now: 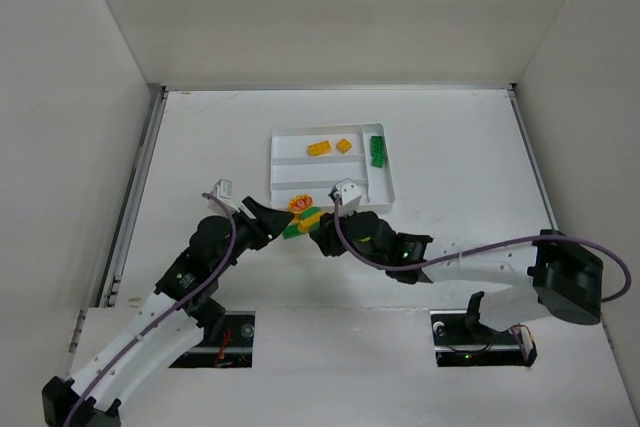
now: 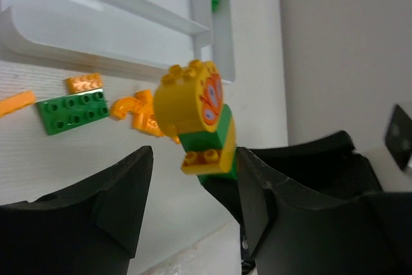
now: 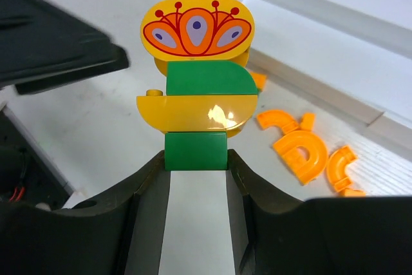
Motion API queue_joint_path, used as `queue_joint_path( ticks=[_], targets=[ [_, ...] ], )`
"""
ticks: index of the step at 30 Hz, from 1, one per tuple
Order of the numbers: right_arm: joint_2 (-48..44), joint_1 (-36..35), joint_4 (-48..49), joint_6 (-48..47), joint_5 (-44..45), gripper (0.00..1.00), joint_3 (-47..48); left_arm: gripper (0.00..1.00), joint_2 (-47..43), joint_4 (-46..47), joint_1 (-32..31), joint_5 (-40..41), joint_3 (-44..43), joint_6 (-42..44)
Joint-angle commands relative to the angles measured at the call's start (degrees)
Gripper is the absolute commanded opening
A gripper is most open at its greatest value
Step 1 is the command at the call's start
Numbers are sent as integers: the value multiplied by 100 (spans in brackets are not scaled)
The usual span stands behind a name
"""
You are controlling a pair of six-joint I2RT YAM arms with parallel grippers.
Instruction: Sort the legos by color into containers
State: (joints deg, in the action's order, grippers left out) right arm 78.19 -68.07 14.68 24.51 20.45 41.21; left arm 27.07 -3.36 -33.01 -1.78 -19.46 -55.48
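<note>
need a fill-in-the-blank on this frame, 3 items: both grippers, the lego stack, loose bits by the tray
1. The right gripper is shut on the lego stack by its lowest brick, which is ___.
2. The left gripper is ___, gripping nothing.
3. The loose curved pieces lying beside the tray are ___.

Missing words: green; open; orange.

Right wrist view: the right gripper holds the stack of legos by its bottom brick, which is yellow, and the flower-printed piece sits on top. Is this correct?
Not fully. The bottom brick between the fingers of the right gripper is green, not yellow, as the right wrist view shows. The rest is correct: the stack is held by that brick, and the flower-printed piece sits on top.
</note>
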Motion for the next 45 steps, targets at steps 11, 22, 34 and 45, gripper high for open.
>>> queue_joint_path(
  ticks=[11, 22, 34, 45],
  targets=[
    [161, 264, 325, 107, -349, 29, 370, 57, 694, 1206, -904, 433, -84, -129],
    [170, 290, 369, 115, -164, 29, 476, 57, 861, 1310, -711, 530, -67, -340],
    [170, 264, 677, 124, 257, 29, 476, 51, 1186, 1794, -781, 749, 39, -437],
    [82, 238, 756, 133, 495, 29, 414, 53, 1151, 1812, -701, 802, 101, -481]
  ],
)
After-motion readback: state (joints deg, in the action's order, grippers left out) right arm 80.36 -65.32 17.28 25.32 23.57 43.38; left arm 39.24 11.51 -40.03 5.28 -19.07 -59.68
